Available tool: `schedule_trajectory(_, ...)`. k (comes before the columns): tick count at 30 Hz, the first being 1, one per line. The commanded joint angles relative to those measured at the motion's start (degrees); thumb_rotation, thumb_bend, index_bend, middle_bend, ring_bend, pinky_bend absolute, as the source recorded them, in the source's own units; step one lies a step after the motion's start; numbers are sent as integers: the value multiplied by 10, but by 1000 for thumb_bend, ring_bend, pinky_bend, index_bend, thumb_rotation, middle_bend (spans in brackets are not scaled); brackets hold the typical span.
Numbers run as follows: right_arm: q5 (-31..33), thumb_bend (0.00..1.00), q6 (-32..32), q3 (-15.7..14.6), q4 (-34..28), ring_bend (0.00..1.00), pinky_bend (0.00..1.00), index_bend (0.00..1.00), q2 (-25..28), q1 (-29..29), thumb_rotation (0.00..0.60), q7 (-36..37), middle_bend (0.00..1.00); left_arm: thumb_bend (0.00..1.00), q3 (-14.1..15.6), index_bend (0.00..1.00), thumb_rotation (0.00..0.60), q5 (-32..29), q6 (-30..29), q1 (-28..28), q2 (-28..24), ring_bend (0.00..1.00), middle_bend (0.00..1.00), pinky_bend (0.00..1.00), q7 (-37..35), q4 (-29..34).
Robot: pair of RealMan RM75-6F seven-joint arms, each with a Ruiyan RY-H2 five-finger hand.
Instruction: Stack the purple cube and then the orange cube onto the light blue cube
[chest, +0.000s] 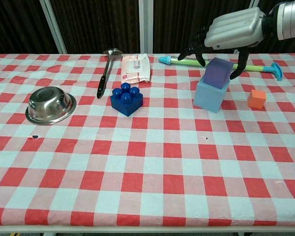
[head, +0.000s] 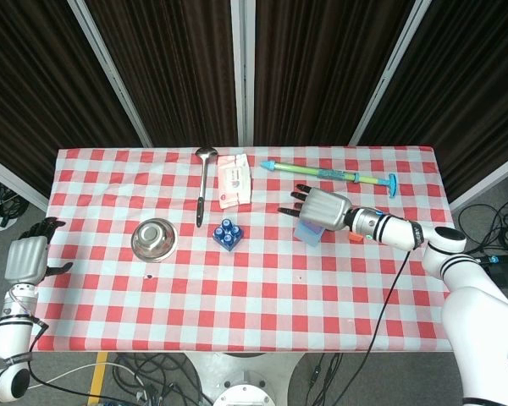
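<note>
The purple cube sits flat on top of the light blue cube, a little toward its back right. My right hand hovers just above it with fingers spread. The thumb hangs down close to the cube's right side, and the other fingertips point left, apart from it. In the head view the right hand hides the purple cube, and only the light blue cube shows below it. The orange cube lies on the cloth to the right of the stack. My left hand hangs off the table's left edge, holding nothing.
A dark blue studded brick stands left of the stack and a steel bowl further left. A ladle, a tissue packet and a green-blue toy syringe lie along the back.
</note>
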State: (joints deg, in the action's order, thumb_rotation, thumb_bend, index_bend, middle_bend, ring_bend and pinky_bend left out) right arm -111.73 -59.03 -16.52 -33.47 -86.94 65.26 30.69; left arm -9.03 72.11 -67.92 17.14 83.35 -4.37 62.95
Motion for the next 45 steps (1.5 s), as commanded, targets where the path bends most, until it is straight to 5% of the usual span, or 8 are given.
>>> schedule_trajectory(1, 5, 0, 2, 3, -2, 69, 135, 0, 1, 0, 600, -1, 280, 58, 0, 287, 600, 0, 0, 0, 0, 218, 262, 309, 0, 0)
schedule_trajectory(11, 47, 0, -50, 47, -54, 52, 122, 0, 46, -19, 600, -46, 254, 58, -1, 288, 600, 5, -7, 0, -4, 217, 262, 310, -3, 8)
schedule_trajectory(16, 140, 0, -41, 102, -207, 48, 106, 0, 125, -63, 600, -104, 263, 58, 0, 289, 600, 11, -13, -2, -9, 217, 262, 310, -7, 19)
schedule_trajectory(21, 217, 0, -11, 125, -372, 47, 90, 0, 218, -104, 600, -213, 274, 58, 3, 294, 600, 21, -19, -2, -14, 217, 262, 310, -10, 33)
schedule_trajectory(25, 367, 1, 27, 149, -496, 63, 54, 0, 249, -152, 600, -356, 302, 58, 4, 296, 600, 28, -25, -2, -20, 217, 262, 310, -16, 45)
schedule_trajectory(33, 770, 19, -51, 169, -633, 95, 39, 23, 176, -192, 600, -683, 325, 58, 7, 297, 600, 45, -41, -6, -35, 217, 262, 310, -33, 74)
schedule_trajectory(37, 830, 21, -72, 167, -608, 95, 39, 29, 123, -195, 600, -732, 331, 57, 9, 297, 600, 50, -43, -6, -40, 217, 262, 309, -39, 83)
schedule_trajectory(45, 842, 38, -71, 193, -536, 134, 40, 62, 37, -206, 600, -727, 380, 58, 9, 298, 600, 52, -44, -6, -44, 217, 262, 310, -48, 90)
